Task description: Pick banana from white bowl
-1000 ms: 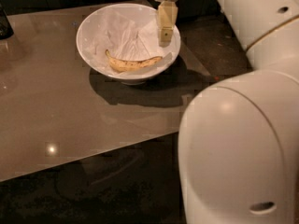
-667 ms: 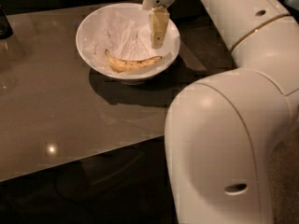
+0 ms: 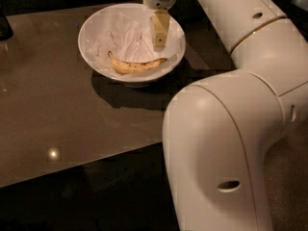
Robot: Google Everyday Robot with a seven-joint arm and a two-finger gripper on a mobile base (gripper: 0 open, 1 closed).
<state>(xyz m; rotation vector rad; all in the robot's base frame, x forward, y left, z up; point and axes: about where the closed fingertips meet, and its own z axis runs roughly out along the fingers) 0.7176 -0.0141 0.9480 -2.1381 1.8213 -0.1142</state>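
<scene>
1. The jaws belong to the gripper, which hangs inside the upper right part of the white bowl, pointing down at a slight tilt. Only a single tan slab shows from this side, so it cannot be told how far apart the jaws stand.
2. Nothing is seen in their hold. The lower end of the gripper sits above the crumpled white paper that lines the bowl, and it is clear of the fruit.
3. The banana lies on the near side of the bowl, resting on the paper. It curves upward at both ends, with its darker left tip pointing toward the bowl's left wall. Its right tip lies just below and slightly right of the gripper's lower end, with a small gap between the two.
4. The bowl stands upright on the brown, glossy tabletop, toward its far edge, and casts a dark shadow on the near side.
5. The robot's white arm fills the right half of the view. It rises from a large rounded link in the foreground and reaches back to the gripper.
6. A dark object is cut off at the far left edge of the tabletop.
</scene>
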